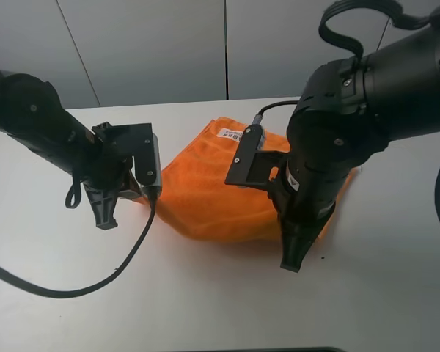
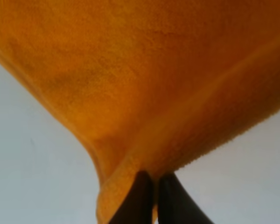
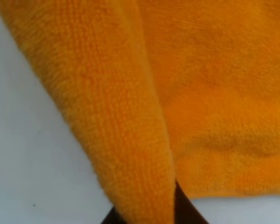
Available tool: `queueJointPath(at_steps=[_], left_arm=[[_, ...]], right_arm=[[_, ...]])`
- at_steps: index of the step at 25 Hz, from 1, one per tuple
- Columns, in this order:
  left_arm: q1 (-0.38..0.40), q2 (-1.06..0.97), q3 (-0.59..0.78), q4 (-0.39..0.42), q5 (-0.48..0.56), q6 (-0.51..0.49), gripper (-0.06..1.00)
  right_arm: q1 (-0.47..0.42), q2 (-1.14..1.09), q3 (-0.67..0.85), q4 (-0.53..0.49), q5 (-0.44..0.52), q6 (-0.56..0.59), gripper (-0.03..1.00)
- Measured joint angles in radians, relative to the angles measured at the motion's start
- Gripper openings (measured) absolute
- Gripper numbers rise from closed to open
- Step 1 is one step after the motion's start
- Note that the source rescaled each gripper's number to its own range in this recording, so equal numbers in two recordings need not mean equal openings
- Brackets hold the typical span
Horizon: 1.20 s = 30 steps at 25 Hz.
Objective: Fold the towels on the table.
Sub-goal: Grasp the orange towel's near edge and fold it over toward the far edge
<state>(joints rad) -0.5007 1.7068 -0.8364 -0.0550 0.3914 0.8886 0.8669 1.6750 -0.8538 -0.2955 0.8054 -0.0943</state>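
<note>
The orange towel point(image 1: 213, 183) lies on the middle of the white table point(image 1: 205, 301), its white label point(image 1: 231, 134) at the far edge. My left gripper point(image 1: 134, 192) is shut on the towel's near left corner. In the left wrist view the dark fingers point(image 2: 140, 200) pinch the corner and the towel point(image 2: 144, 70) spreads away from them. My right gripper point(image 1: 315, 229) is at the near right corner. In the right wrist view it point(image 3: 151, 214) is shut on a folded edge of the towel point(image 3: 130, 130).
A black cable point(image 1: 95, 282) trails from the left arm over the table's front left. Grey wall panels point(image 1: 169, 44) stand behind the table. Bare table shows in the left wrist view point(image 2: 28, 163) and the right wrist view point(image 3: 28, 154).
</note>
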Motion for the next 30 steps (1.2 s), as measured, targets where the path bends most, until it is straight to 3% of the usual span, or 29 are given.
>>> queueJointPath(at_steps=[4,7,15,30], left_arm=[[-0.006,0.000,-0.063,0.119,0.028,-0.136,0.00],[-0.007,0.000,-0.118,0.171,0.036,-0.164,0.00],[-0.008,0.000,-0.194,0.256,-0.047,-0.172,0.00],[-0.008,0.081,-0.225,0.419,-0.233,-0.172,0.00]], right_arm=[[-0.052,-0.017,0.000,-0.014,0.002,0.007,0.00],[-0.081,-0.030,0.000,-0.035,0.002,0.013,0.00],[-0.101,-0.042,0.000,-0.085,-0.006,0.037,0.00],[-0.141,-0.042,0.000,-0.228,0.000,0.191,0.00]])
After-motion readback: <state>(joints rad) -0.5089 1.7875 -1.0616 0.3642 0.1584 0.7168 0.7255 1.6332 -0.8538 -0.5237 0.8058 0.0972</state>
